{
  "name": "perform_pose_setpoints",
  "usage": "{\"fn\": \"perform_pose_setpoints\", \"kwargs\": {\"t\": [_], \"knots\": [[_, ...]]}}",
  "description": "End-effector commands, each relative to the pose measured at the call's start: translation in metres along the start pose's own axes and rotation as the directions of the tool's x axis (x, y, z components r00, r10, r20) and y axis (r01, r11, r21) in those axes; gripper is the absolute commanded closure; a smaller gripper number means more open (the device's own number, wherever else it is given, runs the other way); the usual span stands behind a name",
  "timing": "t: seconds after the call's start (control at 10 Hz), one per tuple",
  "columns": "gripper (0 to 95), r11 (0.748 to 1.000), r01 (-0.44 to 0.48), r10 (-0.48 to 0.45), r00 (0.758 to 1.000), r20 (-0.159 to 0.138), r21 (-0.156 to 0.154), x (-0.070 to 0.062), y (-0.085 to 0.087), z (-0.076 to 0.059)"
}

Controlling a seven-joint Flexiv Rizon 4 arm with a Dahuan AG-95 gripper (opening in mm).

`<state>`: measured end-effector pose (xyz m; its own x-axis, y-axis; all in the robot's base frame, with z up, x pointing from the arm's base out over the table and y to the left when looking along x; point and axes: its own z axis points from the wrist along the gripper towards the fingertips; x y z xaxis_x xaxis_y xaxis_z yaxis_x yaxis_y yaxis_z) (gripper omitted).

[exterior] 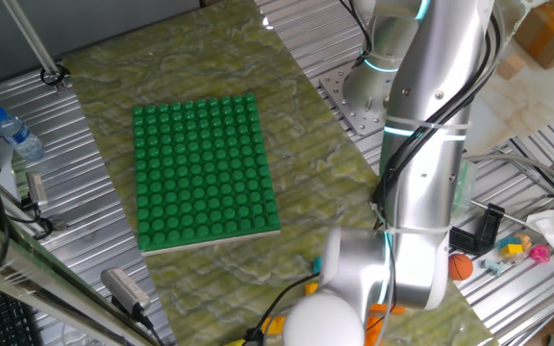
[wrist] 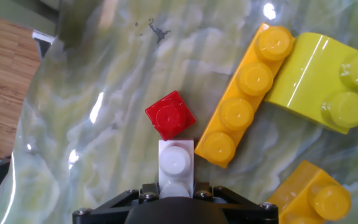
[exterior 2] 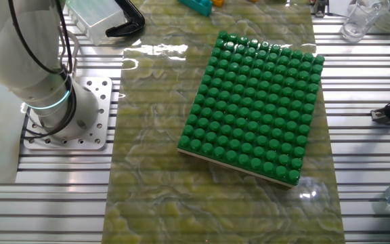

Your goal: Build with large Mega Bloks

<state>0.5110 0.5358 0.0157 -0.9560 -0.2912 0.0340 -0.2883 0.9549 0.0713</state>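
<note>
In the hand view my gripper (wrist: 176, 186) sits at the bottom edge, its jaws pressed against both sides of a white Mega Blok (wrist: 176, 158) that sticks out ahead of them. A small red one-stud brick (wrist: 171, 115) lies at the white brick's far end. To the right lie a long orange-yellow four-stud brick (wrist: 244, 93), a bright yellow two-stud brick (wrist: 325, 84) and another orange-yellow brick (wrist: 316, 193). The arm (exterior: 421, 192) hides the gripper in one fixed view. The green baseplate (exterior: 205, 173) carries no bricks.
The baseplate (exterior 2: 256, 102) lies on the marbled mat (exterior 2: 154, 169). A water bottle (exterior: 15, 133) stands at the left, and an orange ball (exterior: 461, 266) and small toys (exterior: 513, 250) at the right. A cyan brick (exterior 2: 195, 5) lies at the mat's far end. The arm's base (exterior 2: 66, 115) is bolted beside the mat.
</note>
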Motion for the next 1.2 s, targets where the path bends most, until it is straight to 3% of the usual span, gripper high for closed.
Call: {"fn": "perform_pose_setpoints", "kwargs": {"t": [0.1, 0.5, 0.8, 1.1, 1.2], "knots": [[95.0, 1.000, 0.005, -0.005, 1.000, 0.000, -0.001, 0.001, 0.000, -0.005], [95.0, 1.000, -0.013, 0.013, 1.000, -0.005, 0.016, 0.006, 0.004, -0.030], [95.0, 0.998, -0.035, 0.036, 0.999, -0.009, 0.048, 0.020, 0.005, -0.054], [95.0, 0.998, -0.039, 0.039, 0.999, -0.004, 0.056, 0.034, -0.003, -0.070], [95.0, 0.998, -0.015, 0.016, 1.000, -0.008, 0.056, 0.042, -0.019, -0.080]]}}
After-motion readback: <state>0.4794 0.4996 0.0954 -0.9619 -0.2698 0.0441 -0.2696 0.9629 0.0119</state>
